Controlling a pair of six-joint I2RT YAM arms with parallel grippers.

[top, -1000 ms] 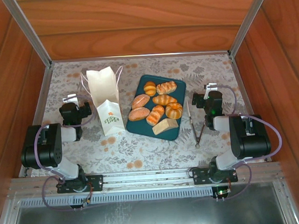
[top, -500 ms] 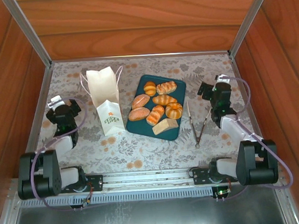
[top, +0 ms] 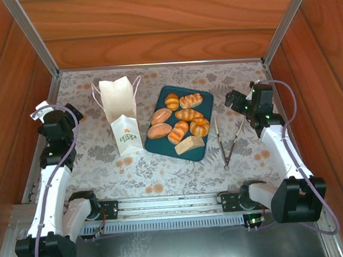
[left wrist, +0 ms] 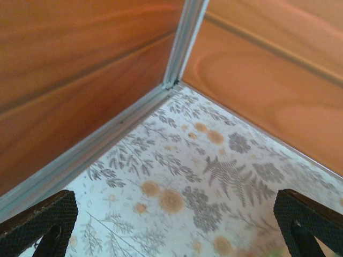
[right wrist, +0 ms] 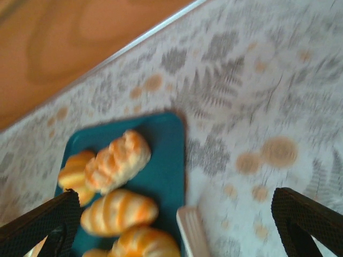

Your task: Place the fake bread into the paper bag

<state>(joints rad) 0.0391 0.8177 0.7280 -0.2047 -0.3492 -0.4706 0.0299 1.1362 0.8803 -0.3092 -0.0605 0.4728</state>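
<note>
The left gripper (left wrist: 177, 217) and right gripper (right wrist: 174, 222) both stand wide open, empty. The bread (top: 186, 114) lies on the teal tray (top: 208, 105), just right of the upright paper bag (top: 122, 117). Tongs (top: 226, 142), blurred from the right wrist, seem untouched.

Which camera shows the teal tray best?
Top external: the whole tray is sharp, between the bag and tongs. The right wrist view gives just one blurred corner with a few rolls.
</note>
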